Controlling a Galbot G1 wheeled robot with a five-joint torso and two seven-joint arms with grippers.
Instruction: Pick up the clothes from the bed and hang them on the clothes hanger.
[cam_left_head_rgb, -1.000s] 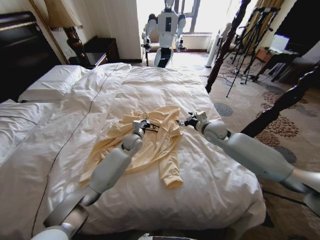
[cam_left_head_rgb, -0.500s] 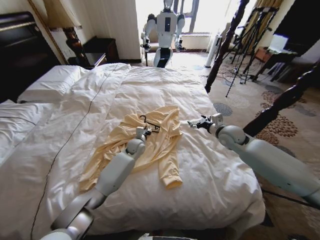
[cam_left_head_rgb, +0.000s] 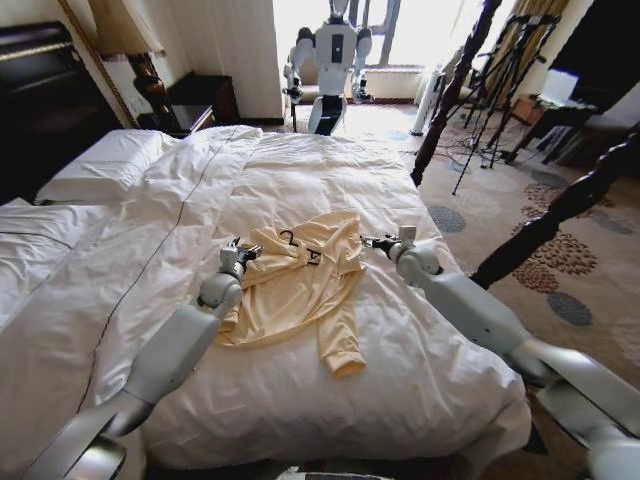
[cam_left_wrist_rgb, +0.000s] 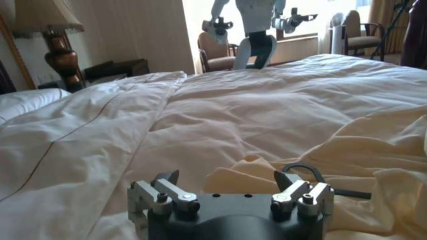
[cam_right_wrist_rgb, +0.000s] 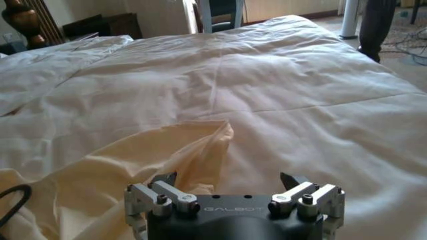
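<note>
Left hand (cam_left_head_rgb: 238, 250) is hovering low over the bed (cam_left_head_rgb: 330, 165), fingers spread wide, gripping nothing; it is sitting just beside the clothes (cam_left_head_rgb: 300, 290) at their shoulder edge nearer the headboard. In the left wrist view the same left hand (cam_left_wrist_rgb: 227, 180) is showing both fingertips apart, with cream fabric (cam_left_wrist_rgb: 373, 165) lying right in front of it and the dark curved hook of the clothes hanger (cam_left_wrist_rgb: 303, 170) resting on that fabric just past one fingertip.

Right hand (cam_left_head_rgb: 380, 241) is hanging open too, empty, just off the opposite shoulder edge of the top, toward the bed's right side. Right wrist view: right hand (cam_right_wrist_rgb: 230, 180) with fingers apart, a raised fold of the clothes (cam_right_wrist_rgb: 200, 145) lying directly ahead between them, touching neither as far as can be told.

Clothes are lying spread flat near the middle of the white duvet, toward the foot of the bed, one sleeve trailing toward the near side edge. Clothes hanger (cam_left_head_rgb: 300, 248) is lying mostly inside the garment, its hook and middle showing at the neckline, between the two hands.
</note>
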